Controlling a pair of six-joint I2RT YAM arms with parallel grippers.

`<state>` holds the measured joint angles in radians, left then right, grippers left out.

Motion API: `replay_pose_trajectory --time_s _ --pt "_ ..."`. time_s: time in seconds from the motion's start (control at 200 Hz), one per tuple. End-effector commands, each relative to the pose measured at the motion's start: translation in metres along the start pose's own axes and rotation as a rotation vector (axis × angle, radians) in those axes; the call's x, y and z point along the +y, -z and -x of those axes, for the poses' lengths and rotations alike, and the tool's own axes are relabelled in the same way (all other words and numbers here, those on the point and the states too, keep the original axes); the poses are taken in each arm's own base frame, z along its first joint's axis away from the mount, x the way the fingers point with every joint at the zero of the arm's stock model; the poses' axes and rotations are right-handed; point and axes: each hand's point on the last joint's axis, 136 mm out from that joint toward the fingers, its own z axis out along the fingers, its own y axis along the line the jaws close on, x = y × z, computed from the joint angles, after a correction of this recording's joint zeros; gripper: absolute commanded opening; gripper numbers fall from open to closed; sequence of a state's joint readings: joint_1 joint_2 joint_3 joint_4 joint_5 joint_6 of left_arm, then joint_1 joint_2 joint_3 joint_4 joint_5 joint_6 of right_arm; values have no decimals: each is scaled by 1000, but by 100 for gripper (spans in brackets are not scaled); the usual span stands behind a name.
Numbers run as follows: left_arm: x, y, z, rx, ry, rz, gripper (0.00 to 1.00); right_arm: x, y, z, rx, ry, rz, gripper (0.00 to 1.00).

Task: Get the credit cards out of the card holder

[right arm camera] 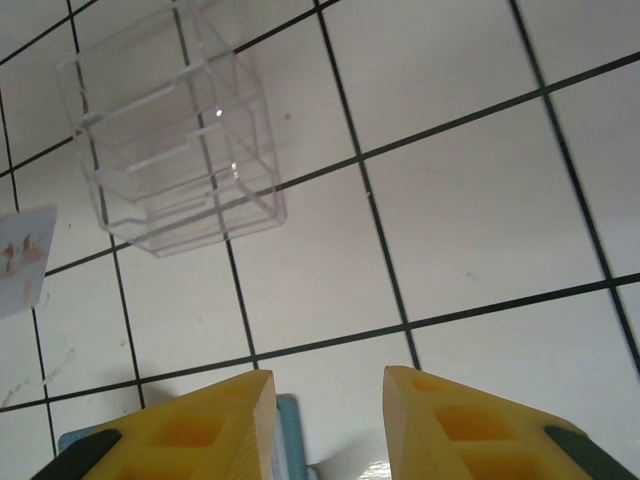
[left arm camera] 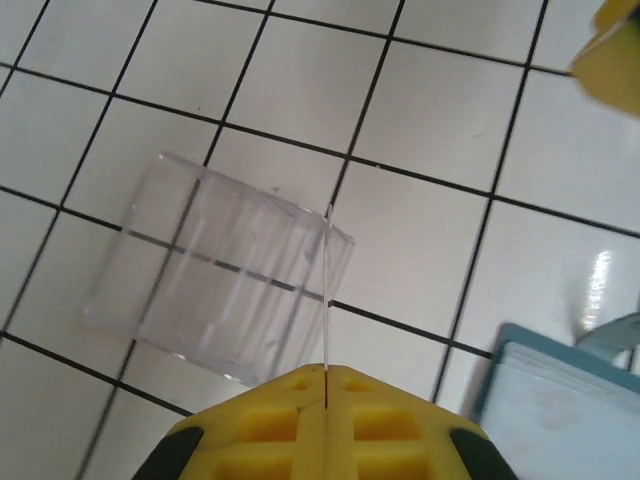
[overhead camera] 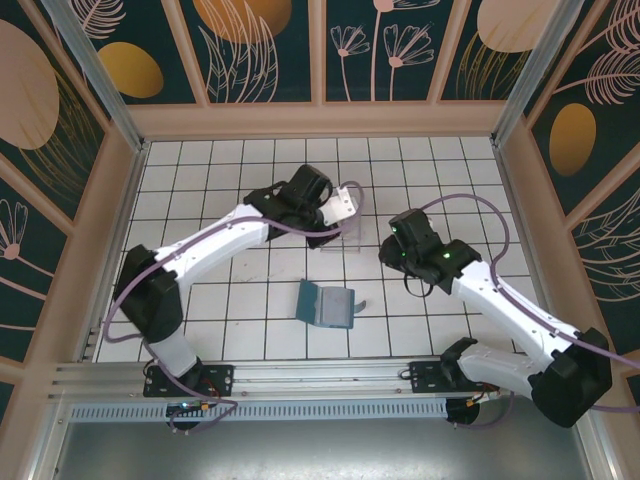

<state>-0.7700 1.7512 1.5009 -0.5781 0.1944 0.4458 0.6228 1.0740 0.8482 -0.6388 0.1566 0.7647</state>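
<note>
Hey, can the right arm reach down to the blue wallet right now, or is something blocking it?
Probably yes. The right gripper is open and empty, the wallet lies uncovered nearby, and the left gripper, holding a card, is off at the clear tray.

- Tray (overhead camera: 345,240) is set on the table (overhead camera: 200,170), behind the card holder (overhead camera: 325,304).
- Credit card (right arm camera: 22,260) is held above the tray by the left gripper (left arm camera: 327,372).
- Right gripper (right arm camera: 330,385) is placed right of the tray, apart.

bare tiles (overhead camera: 250,300) all round card holder (overhead camera: 325,303), clear tray (overhead camera: 345,240) near its far side
</note>
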Motion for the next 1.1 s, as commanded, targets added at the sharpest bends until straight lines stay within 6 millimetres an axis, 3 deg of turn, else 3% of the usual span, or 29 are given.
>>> replay_pose_trajectory --time_s 0.0,0.145,0.28,0.47,1.096 --pt "5 -16 -18 143 -151 -43 0 -10 10 8 -35 13 -28 35" --pt "10 -35 -19 211 -250 -90 0 -12 11 9 -34 4 -21 35" --pt "28 -49 -12 235 -325 -48 0 -12 8 7 -25 -3 -11 34" --pt "20 -61 -19 298 -388 -164 0 -12 4 1 -1 -6 -6 34" --pt "29 -92 -46 404 -350 -254 0 -15 1 -7 23 -26 5 33"
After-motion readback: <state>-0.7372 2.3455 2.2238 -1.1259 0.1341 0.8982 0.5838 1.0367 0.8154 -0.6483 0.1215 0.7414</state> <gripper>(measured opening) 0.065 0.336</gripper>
